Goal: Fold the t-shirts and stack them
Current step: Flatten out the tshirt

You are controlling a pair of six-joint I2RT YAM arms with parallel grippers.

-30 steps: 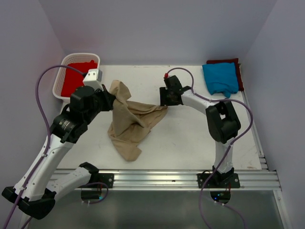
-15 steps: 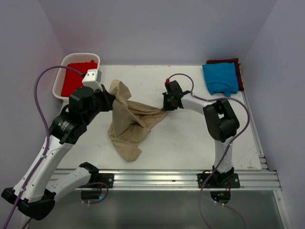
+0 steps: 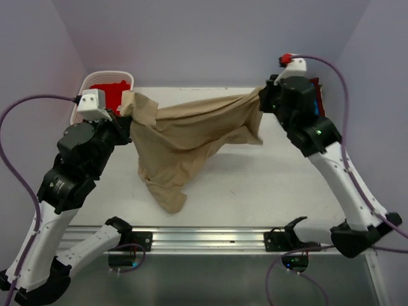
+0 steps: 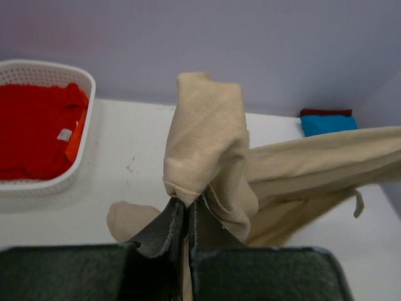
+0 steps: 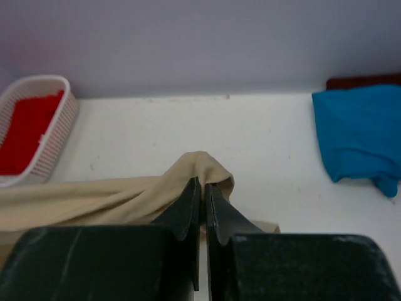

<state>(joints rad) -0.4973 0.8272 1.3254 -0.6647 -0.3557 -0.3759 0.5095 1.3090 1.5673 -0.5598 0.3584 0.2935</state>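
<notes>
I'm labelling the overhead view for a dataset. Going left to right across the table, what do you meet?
First the white basket holding the red t-shirt → left claw → tan t-shirt, stretched between both claws → right claw.

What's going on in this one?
Both arms hold the tan shirt stretched between them above the table: left gripper shut on one end, right gripper shut on the other, the rest hanging down. A red shirt lies in the basket; a blue shirt lies on a maroon shirt at the far right.
</notes>
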